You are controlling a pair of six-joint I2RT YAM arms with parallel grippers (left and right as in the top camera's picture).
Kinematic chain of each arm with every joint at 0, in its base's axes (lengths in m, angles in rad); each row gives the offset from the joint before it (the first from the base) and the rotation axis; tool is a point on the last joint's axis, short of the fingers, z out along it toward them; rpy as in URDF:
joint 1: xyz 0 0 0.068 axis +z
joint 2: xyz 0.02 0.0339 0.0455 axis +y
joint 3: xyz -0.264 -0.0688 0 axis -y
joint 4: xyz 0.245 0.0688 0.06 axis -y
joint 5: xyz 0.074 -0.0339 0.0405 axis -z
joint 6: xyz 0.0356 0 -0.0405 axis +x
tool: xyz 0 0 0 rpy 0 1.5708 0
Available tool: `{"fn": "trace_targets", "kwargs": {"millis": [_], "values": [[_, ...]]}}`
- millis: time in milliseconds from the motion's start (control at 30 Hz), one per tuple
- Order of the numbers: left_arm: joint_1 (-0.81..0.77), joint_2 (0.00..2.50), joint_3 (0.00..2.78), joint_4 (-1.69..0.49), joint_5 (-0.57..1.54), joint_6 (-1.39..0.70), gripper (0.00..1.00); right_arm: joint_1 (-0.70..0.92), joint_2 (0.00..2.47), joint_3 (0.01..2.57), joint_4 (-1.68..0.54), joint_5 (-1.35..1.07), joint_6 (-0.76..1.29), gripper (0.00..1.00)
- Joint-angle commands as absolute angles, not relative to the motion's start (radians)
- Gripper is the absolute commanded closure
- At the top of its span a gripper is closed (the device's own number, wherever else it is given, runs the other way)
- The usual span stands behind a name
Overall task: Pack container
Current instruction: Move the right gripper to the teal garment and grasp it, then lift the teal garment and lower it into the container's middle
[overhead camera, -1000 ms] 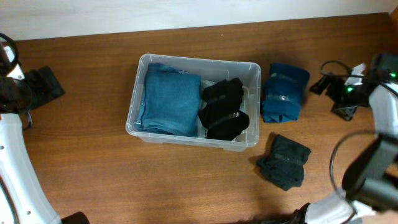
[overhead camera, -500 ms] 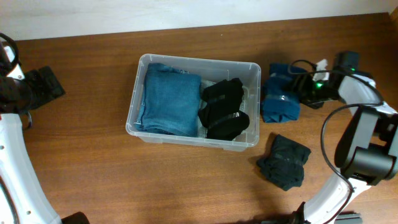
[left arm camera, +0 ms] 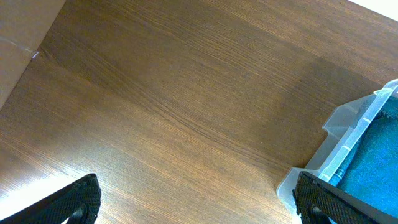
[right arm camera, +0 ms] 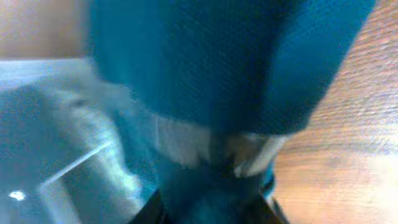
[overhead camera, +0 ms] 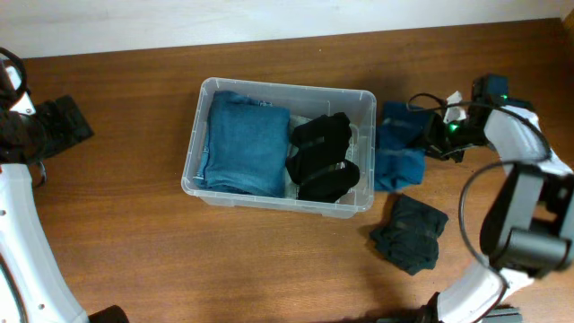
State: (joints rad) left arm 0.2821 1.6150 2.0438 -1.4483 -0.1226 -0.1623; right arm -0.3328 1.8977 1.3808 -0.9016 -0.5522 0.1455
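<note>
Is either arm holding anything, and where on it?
Right gripper apparently pinches the blue towel at its end farthest from the container; left gripper holds nothing.

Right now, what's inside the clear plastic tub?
Inside the container, a folded blue cloth fills the left part and a black cloth bundle sits at the right. Whatever lies beneath them is covered.

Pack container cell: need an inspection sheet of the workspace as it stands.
Surface: brown wood-grain table.
Job's things: clear container holds a folded blue cloth and a black garment. The blue bundle by its right wall and the dark bundle are unpacked.
Clutter: nothing seen.
Grippers: left end effector open above the table; right end effector at the blue bundle, grip unclear.
Cables: black cable loops at the table's right side.
Surroundings: pale wall behind.
</note>
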Motion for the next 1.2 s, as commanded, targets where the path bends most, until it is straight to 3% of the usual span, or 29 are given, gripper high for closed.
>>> {"fn": "trace_targets", "kwargs": {"millis": [0, 133, 433, 733, 1000, 1067, 1133, 1167], "values": [[0.284, 1.613, 2.043, -1.446, -0.12, -0.164, 0.0, -0.324, 1.643, 1.392, -0.902, -0.759, 0.107, 0.85], [0.284, 1.613, 2.043, -1.446, -0.12, -0.164, 0.0, -0.291, 1.406, 1.393, -0.882, -0.81, 0.207, 0.96], [0.284, 1.613, 2.043, -1.446, -0.12, -0.164, 0.0, -0.068, 1.212, 1.393, -0.672, -0.838, 0.464, 0.96], [0.284, 1.613, 2.043, -1.446, -0.12, -0.164, 0.0, 0.26, 1.494, 1.393, -0.628, -0.559, 0.728, 0.96], [0.284, 1.613, 2.043, -1.446, -0.12, -0.164, 0.0, 0.287, 1.761, 1.393, -0.656, -0.456, 0.728, 0.96], [0.284, 1.613, 2.043, -1.446, -0.12, -0.164, 0.0, 0.287, 1.795, 1.393, -0.704, -0.355, 0.677, 0.83], [0.284, 1.613, 2.043, -1.446, -0.12, -0.164, 0.0, 0.287, 1.806, 1.393, -0.761, -0.234, 0.657, 0.52], [0.284, 1.613, 2.043, -1.446, -0.12, -0.164, 0.0, 0.287, 1.805, 1.393, -0.777, -0.203, 0.636, 0.42]]}}
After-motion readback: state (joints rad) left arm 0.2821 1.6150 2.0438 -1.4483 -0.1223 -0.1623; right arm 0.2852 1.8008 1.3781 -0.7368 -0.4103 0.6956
